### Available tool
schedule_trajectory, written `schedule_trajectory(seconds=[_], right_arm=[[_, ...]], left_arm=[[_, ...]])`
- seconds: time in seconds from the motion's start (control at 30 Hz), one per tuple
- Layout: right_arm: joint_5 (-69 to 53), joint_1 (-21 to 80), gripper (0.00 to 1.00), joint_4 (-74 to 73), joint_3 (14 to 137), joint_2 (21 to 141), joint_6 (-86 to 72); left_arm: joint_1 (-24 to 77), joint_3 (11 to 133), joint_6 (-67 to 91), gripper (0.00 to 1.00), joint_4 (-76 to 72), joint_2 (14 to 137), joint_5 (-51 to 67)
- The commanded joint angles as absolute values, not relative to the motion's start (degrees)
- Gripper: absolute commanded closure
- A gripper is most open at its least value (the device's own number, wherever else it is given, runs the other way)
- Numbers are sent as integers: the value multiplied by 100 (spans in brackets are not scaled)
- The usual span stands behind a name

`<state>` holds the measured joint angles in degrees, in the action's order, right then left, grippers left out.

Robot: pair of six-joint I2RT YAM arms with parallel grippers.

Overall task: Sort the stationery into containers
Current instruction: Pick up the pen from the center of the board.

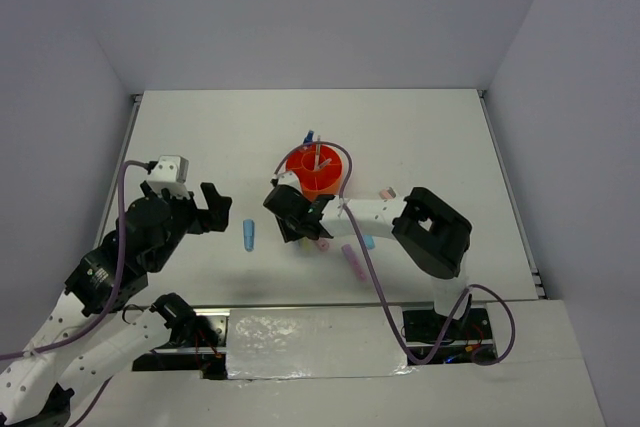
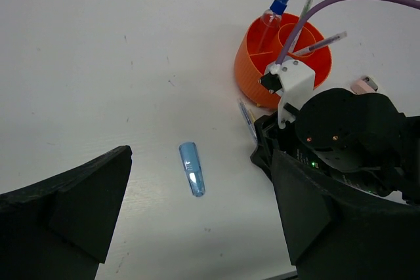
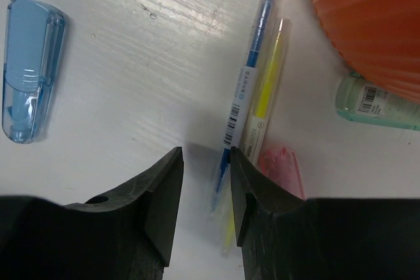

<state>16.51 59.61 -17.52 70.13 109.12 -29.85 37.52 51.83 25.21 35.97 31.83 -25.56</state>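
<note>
The orange organiser point(image 1: 318, 169) stands mid-table with a spray bottle point(image 2: 275, 11) and pens upright in it. My right gripper point(image 3: 206, 162) is low over the table just in front of it, jaws narrowly apart. A thin blue pen point(image 3: 246, 83) runs between them, against the right finger point(image 3: 249, 188) and clear of the left one. A yellow highlighter point(image 3: 266, 90) lies beside the pen and passes under that finger. A pink marker point(image 3: 281, 168) and a green marker point(image 3: 374, 103) lie close by. A blue marker point(image 2: 191, 168) lies alone, below my wide-open left gripper point(image 2: 197, 221).
A pink marker point(image 1: 353, 261) and a pale blue item point(image 1: 368, 243) lie under the right forearm. A small pink-white eraser point(image 1: 386, 193) sits right of the organiser. The right arm's wrist point(image 2: 341, 136) fills the right of the left wrist view.
</note>
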Motion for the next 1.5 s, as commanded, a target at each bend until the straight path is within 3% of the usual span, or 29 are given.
schedule_trajectory(seconds=[0.0,0.67,0.8,0.9,0.97,1.17,1.47], right_arm=[[1617,5941,58,-1582,7225,11100,-2918],[1907,6108,63,-1697,7111,11452,-3357],[1890,6249,75,-1714,7127,11496,-3375],[1916,6415,98,-1819,7198,11540,-3358],[1890,6495,100,-1811,7216,11488,-3296],[1424,6636,100,-478,6066,9954,-3155],[1679,6715,100,-18,4941,8052,-3059]], left_arm=[[3709,5194,2347,1,3375,3208,-2461],[3621,5150,2268,1,3287,3278,-2180],[3604,5150,2373,1,3305,3252,-2241],[3586,5185,2653,1,3418,3252,-2408],[3577,5194,2986,1,3480,3261,-2487],[3586,4510,3840,1,2955,3068,-1303],[3595,3788,4280,1,1733,3172,17]])
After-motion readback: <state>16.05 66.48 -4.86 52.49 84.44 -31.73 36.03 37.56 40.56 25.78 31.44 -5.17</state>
